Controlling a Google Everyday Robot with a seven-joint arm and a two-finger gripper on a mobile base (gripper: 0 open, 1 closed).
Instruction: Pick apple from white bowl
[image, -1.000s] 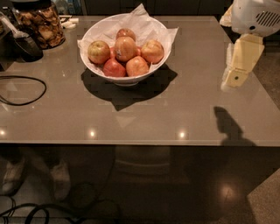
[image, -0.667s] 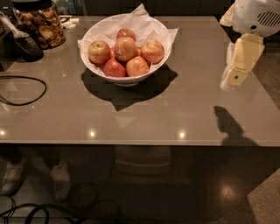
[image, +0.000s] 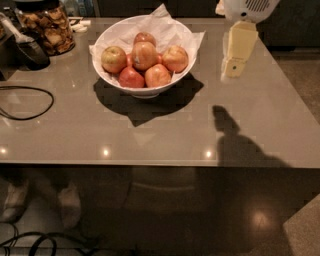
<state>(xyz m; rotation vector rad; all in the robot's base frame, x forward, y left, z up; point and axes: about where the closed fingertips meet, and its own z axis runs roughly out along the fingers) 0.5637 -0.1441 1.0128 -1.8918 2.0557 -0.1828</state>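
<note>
The gripper (image: 233, 67) hangs over the desk (image: 150, 135) at 3 o'clock of the white bowl (image: 146, 90), apart from the apple (image: 175, 58); I cannot tell how wide the gripper is.

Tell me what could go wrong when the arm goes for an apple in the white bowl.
The gripper hangs over the table, right of the white bowl.
1. The apple nearest it touches its neighbours, so a grasp may jostle them.
2. The paper liner sticks out past the rim on that side and could snag.
3. A sideways bump might slide the bowl on the glossy table.
</note>
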